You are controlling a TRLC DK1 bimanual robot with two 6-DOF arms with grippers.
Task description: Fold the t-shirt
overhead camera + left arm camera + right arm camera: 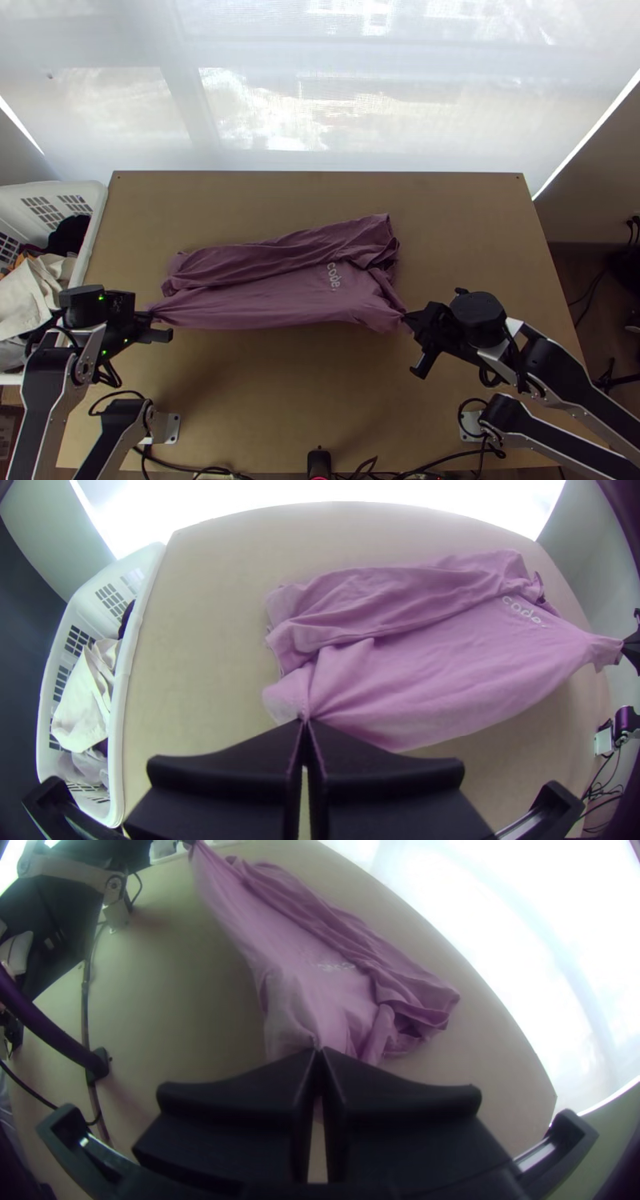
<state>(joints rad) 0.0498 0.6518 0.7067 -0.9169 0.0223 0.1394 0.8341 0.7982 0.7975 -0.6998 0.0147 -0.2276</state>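
Observation:
The purple t-shirt (272, 296) lies across the middle of the table, its far part folded over in a long rumpled strip and its near part stretched between both grippers. My left gripper (152, 316) is at the shirt's left near corner; in the left wrist view, the left gripper (305, 723) is shut on bunched cloth of the t-shirt (427, 680). My right gripper (408, 318) is at the right near corner; in the right wrist view, the right gripper (319, 1052) is shut on the t-shirt (300, 973). White lettering shows near the right end.
A white basket (94, 216) with clothes stands against the table's left side. Bare wooden table (304, 400) lies in front of the shirt, with cables along the near edge. More bare surface runs behind it and to its right.

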